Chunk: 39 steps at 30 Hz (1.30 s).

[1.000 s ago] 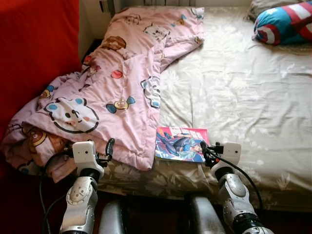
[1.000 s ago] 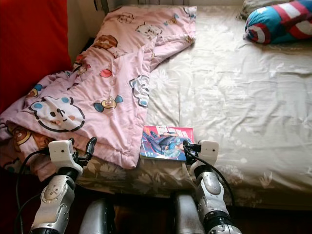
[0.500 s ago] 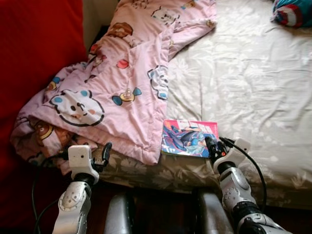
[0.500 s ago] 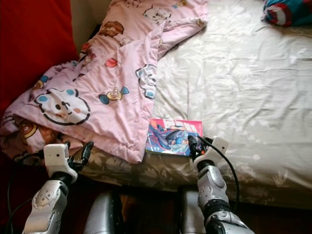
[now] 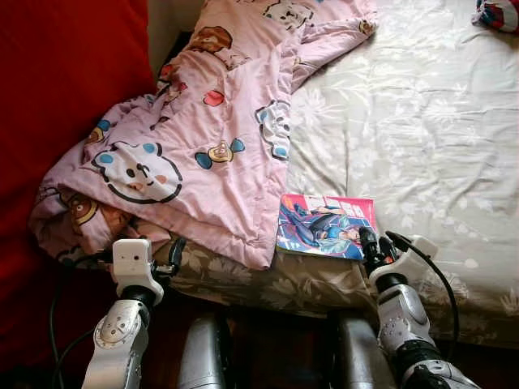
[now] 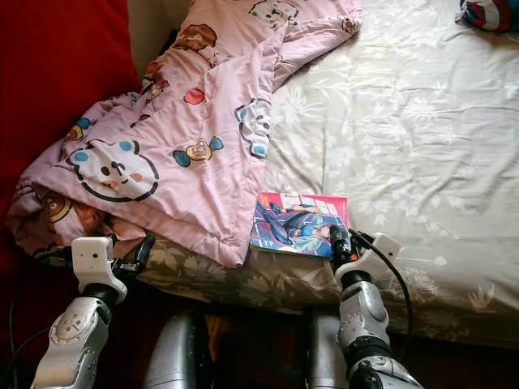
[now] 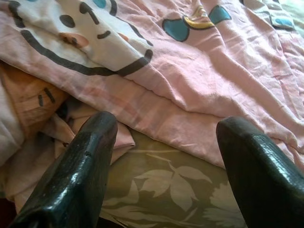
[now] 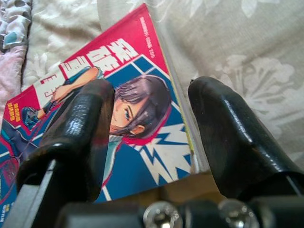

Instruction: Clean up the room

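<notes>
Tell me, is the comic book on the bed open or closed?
Closed. The red-and-blue comic book lies flat on the beige floral bedsheet, front cover up, no pages showing.

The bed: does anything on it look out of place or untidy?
Yes. The pink blanket lies crumpled along the bed's left side, its corner hanging over the edge. A comic book lies loose by the near edge, with the open right pincer at it.

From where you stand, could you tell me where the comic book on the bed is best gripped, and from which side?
Probably by its near right corner. The book lies flat on the bed close to the front edge, its left side near the pink quilt. The right gripper is open, its fingers astride the book's right edge, so come in low from the front and pinch that edge.
</notes>
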Motion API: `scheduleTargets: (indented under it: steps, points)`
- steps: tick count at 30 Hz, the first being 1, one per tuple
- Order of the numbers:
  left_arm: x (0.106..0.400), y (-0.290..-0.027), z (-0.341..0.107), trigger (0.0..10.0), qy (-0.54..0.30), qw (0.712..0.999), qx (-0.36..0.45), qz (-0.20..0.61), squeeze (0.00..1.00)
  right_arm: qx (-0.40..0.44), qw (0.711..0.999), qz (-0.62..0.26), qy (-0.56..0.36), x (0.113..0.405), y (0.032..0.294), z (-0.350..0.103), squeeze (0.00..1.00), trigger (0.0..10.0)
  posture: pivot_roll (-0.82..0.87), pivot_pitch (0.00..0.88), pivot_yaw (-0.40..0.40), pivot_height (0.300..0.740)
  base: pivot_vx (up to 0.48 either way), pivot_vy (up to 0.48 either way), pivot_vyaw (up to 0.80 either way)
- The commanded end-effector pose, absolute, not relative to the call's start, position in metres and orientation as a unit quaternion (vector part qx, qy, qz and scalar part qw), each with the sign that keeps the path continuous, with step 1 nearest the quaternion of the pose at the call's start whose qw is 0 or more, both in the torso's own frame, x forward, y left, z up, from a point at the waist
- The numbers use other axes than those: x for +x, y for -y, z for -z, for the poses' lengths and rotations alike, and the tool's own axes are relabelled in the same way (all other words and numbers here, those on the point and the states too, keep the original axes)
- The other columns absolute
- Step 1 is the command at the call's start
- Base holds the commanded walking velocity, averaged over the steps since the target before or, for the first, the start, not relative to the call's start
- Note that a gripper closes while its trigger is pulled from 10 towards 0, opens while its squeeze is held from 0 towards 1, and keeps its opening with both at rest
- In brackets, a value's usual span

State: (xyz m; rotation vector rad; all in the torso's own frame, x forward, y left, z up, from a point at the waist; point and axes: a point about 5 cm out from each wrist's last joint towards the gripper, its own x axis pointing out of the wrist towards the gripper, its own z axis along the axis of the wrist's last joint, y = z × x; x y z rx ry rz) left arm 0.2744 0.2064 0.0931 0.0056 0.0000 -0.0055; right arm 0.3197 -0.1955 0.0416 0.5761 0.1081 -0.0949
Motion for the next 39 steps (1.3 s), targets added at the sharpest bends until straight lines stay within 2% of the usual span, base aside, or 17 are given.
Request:
scheduleTargets:
  steps: [1, 19, 31, 37, 39]
  points:
    - [0.271, -0.212, -0.09, 10.0, -0.013, 1.0, 0.02, 0.0, 0.0, 0.292, 0.952, 0.05, -0.073, 0.311, 0.192, -0.03, 0.0, 10.0, 0.06, 0.261, 0.127, 0.565, 0.0, 0.0, 0.0]
    - [0.27, -0.215, -0.093, 10.0, -0.015, 1.0, 0.026, 0.001, 0.0, 0.353, 0.93, 0.056, -0.09, 0.304, 0.194, -0.018, 0.0, 10.0, 0.07, 0.268, 0.146, 0.565, 0.0, 0.0, 0.0]
    - [0.271, -0.214, -0.096, 10.0, -0.014, 0.999, 0.028, 0.008, 0.0, 0.455, 0.884, 0.05, -0.096, 0.291, 0.198, -0.005, 0.0, 10.0, 0.08, 0.276, 0.166, 0.565, 0.0, 0.0, 0.0]
    - [0.272, -0.214, -0.096, 10.0, -0.014, 0.999, 0.029, 0.01, 0.0, 0.461, 0.878, 0.065, -0.111, 0.284, 0.2, 0.003, 0.0, 10.0, 0.08, 0.275, 0.168, 0.565, 0.0, 0.0, 0.0]
    - [0.272, -0.212, -0.097, 10.0, -0.014, 0.999, 0.028, 0.012, 0.0, 0.478, 0.868, 0.068, -0.115, 0.28, 0.2, 0.007, 0.0, 10.0, 0.08, 0.276, 0.17, 0.565, 0.0, 0.0, 0.0]
